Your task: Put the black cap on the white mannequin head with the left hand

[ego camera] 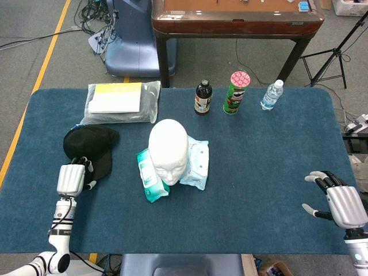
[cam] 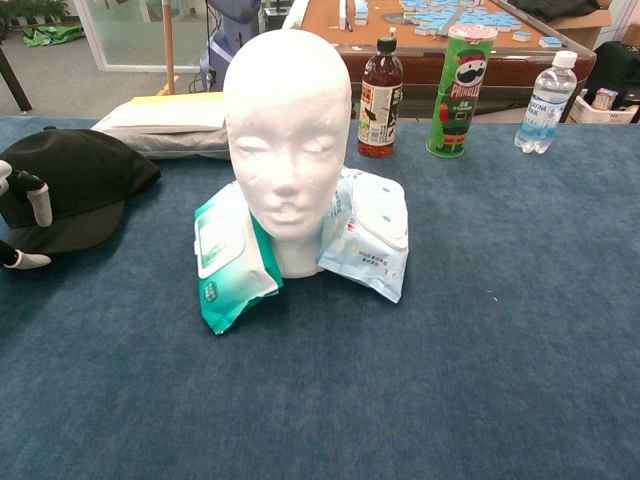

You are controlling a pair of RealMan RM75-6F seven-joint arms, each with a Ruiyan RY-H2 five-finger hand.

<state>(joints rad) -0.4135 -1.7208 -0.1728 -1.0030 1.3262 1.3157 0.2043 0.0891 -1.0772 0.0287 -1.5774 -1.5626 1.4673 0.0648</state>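
Resting at the black cap's [ego camera: 91, 148] near brim edge, left hand [ego camera: 71, 179] holds nothing, fingers spread.

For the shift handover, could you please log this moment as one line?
black cap: on table, not held | left hand: open at cap's brim | mannequin head: bare | right hand: open, idle

The mannequin head [ego camera: 168, 150] is being flanked by two wipe packs [ego camera: 150, 175] mid-table. The cap [ego camera: 91, 148] is lying to its left, with three containers [ego camera: 237, 92] lined up behind.
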